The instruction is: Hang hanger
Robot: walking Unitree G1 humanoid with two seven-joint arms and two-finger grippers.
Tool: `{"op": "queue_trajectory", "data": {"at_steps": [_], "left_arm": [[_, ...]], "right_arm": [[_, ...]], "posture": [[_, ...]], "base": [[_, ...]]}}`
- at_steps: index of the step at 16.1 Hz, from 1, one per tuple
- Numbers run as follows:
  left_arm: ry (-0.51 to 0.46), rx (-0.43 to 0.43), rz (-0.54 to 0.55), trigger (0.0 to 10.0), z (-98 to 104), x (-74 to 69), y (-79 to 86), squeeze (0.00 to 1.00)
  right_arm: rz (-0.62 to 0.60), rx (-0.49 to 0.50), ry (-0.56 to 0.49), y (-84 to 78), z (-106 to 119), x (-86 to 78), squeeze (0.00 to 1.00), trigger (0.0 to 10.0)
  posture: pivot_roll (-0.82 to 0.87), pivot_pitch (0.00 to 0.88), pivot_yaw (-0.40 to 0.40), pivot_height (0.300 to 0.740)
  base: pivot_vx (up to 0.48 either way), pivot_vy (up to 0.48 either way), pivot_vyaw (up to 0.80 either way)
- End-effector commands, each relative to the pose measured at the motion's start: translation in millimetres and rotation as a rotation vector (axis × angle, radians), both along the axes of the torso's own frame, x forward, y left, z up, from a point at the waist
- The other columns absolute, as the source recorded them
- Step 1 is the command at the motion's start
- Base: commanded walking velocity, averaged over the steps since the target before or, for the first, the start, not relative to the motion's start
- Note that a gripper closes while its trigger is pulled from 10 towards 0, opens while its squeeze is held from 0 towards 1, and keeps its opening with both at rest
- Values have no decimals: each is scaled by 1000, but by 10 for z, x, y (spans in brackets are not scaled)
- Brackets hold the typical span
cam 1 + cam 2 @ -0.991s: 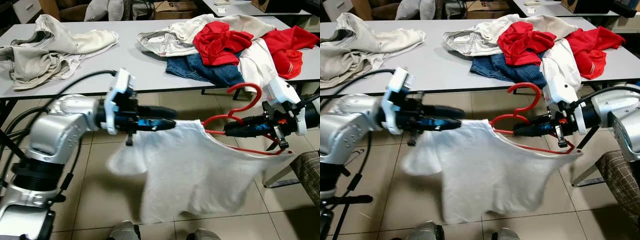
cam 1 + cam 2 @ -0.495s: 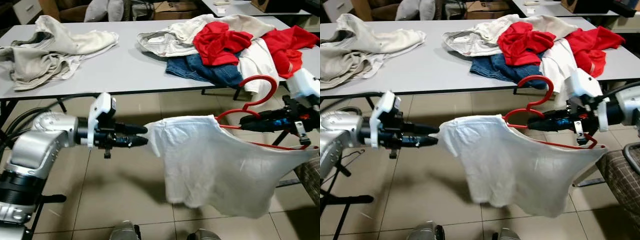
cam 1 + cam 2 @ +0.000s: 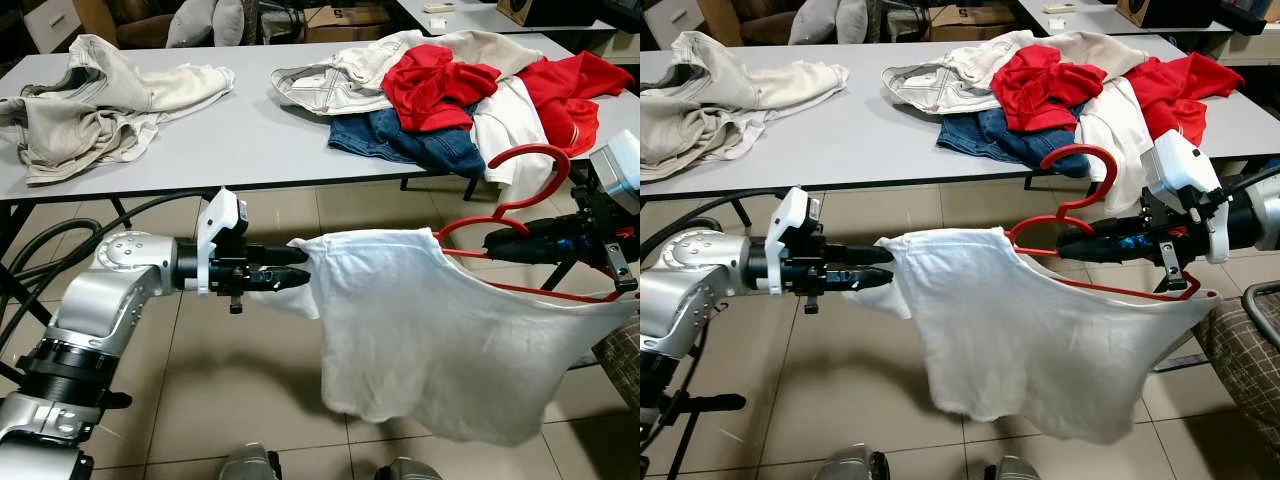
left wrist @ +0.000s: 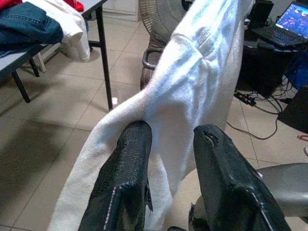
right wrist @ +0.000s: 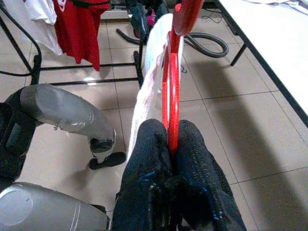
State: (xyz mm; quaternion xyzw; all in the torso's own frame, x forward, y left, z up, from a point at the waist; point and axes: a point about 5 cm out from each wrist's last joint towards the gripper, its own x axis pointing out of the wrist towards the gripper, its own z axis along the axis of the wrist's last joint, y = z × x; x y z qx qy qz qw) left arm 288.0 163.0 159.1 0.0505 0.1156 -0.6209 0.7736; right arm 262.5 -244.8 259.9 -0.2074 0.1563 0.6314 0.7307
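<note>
red hanger [image 3: 1095,225], thin plastic with curved hook up, held in the air in front of the table [image 3: 250,140], over tile floor [image 3: 230,390]. right gripper [image 3: 1065,243] pinches its bar, fingers [image 5: 154,154] pressed tight on the red rod. white shirt [image 3: 440,330], soft knit, drapes off the hanger, one shoulder on it, hem sagging loose. left gripper [image 3: 300,277] is open at the other shoulder, not holding it; its textured black fingers [image 4: 130,159] sit slightly apart with the cloth hanging loose beyond them. grey table behind carries a heap of red, denim and cream clothes [image 3: 450,90] and a crumpled beige garment [image 3: 90,95].
</note>
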Motion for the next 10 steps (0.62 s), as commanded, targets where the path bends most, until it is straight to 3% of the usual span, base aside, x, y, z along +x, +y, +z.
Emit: {"op": "queue_trajectory", "data": {"at_steps": [1,5,10], "left_arm": [[-40,8,3,10000,53,46,-5,0],[-28,-50,30,10000,124,75,115,0],[42,-101,-45,10000,15,55,-102,0]], "right_arm": [[15,7,-19,-12,84,-32,0,0],[14,14,-21,-30,115,-38,0,0],[30,34,-21,11,129,-30,0,0]], "posture": [[-147,0,57,740],[-141,0,61,740],[-140,0,70,740]], "base": [[0,0,0],[0,0,0],[0,0,0]]}}
